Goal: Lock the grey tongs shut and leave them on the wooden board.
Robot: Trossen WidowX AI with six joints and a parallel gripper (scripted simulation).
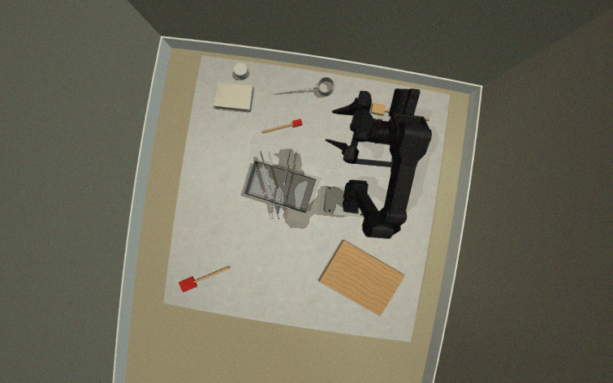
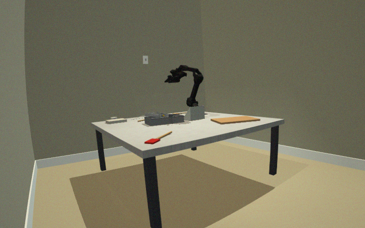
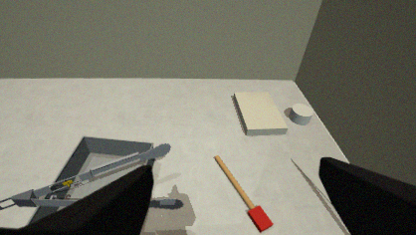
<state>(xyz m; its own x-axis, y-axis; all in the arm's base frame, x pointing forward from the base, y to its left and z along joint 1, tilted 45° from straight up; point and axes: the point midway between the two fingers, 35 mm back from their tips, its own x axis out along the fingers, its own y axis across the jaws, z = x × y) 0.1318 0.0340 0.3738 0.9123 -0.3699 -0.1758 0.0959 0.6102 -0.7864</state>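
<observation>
The grey tongs (image 1: 278,197) (image 2: 155,114) (image 3: 114,163) lie open in a narrow V across the roasting tin (image 1: 311,194) (image 2: 164,121) (image 3: 116,145). Their rounded tips stick out past the tin's upper side in the top view, and the hinge end lies over the opposite side. A small yellow part shows between the arms in the wrist view. The wooden board (image 1: 360,278) (image 2: 234,120) lies flat with nothing on it. My gripper (image 1: 329,126) (image 2: 165,81) (image 3: 236,170) is open and empty, high above the table and off to the side of the tongs.
A red-headed spatula (image 1: 296,122) (image 3: 260,218), a cream block (image 1: 234,96) (image 2: 116,121) (image 3: 261,114), a white cylinder (image 1: 240,70) (image 3: 301,115) and a long-handled round cup (image 1: 325,86) lie beyond the tin. An orange-headed spatula (image 1: 377,109) lies beneath the arm. Another red spatula (image 1: 187,284) (image 2: 152,140) lies near a corner.
</observation>
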